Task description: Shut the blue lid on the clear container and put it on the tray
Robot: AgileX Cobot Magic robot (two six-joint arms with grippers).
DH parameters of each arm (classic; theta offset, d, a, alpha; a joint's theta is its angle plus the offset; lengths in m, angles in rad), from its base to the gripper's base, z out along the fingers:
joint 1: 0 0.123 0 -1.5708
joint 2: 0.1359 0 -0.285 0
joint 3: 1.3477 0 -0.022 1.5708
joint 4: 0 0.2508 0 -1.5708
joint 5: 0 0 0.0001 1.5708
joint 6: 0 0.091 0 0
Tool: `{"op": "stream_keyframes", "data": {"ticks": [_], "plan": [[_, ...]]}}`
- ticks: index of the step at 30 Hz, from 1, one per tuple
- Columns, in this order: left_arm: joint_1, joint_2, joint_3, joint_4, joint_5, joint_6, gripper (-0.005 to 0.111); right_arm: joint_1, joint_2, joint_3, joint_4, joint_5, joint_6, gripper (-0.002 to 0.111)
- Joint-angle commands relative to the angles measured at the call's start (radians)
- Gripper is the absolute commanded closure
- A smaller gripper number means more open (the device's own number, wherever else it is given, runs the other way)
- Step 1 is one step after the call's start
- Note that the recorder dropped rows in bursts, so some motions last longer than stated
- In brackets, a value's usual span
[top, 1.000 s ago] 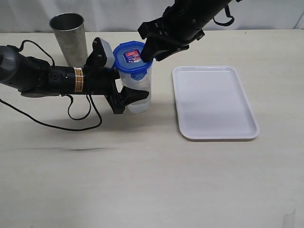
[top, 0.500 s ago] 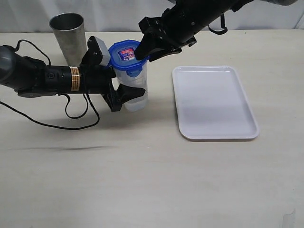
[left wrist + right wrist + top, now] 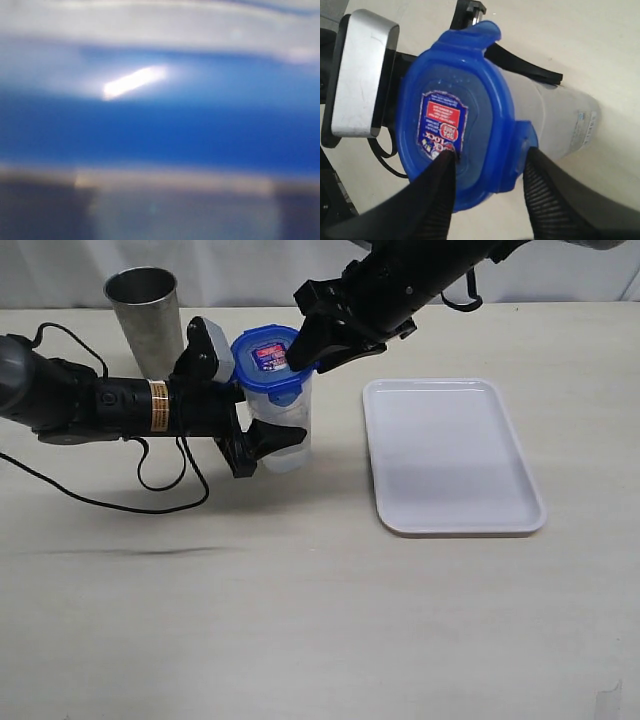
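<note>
- The exterior view shows part of the table (image 3: 320,620). The clear container (image 3: 292,430) stands between the metal cup (image 3: 145,315) and the tray (image 3: 455,455). It is not on the tray.
- The blue lid (image 3: 268,365) sits on top of the container.
- The right wrist view shows the lid from close up. You can see its red and white label. One tab sticks out past the rim.
- The left wrist view is very blurry. It shows only a wide blue band, which is the lid seen from very near.
- The left arm lies low and reaches in from the left side. The left gripper (image 3: 272,430) is clamped on the container, with one finger in front of it and one behind.
- The right arm comes down from the back, over the lid.
- The right gripper (image 3: 490,155) pinches the lid's rim. One finger (image 3: 440,185) is on the lid's top by the label. The other is against the outside of a tab.
</note>
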Motion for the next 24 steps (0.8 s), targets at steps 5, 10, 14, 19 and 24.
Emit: {"op": "stream_keyframes", "data": {"ticks": [5, 10, 14, 19, 24], "plan": [[-0.024, -0.013, -0.010, 0.021, -0.004, 0.184, 0.107, 0.032, 0.041, -0.055, -0.069, 0.096, -0.067, 0.070], [-0.024, -0.013, -0.010, 0.091, 0.018, 0.251, 0.107, 0.032, 0.034, -0.091, -0.123, 0.096, -0.076, 0.070], [-0.024, -0.013, -0.010, 0.095, 0.014, 0.269, 0.107, 0.032, -0.001, -0.091, -0.174, 0.096, -0.086, 0.066], [-0.024, -0.013, -0.010, 0.095, 0.013, 0.276, 0.107, 0.032, -0.054, -0.091, -0.174, 0.096, -0.112, 0.048], [-0.024, -0.013, -0.010, 0.102, 0.013, 0.326, 0.107, 0.035, -0.117, -0.091, -0.194, 0.096, -0.197, 0.047]]}}
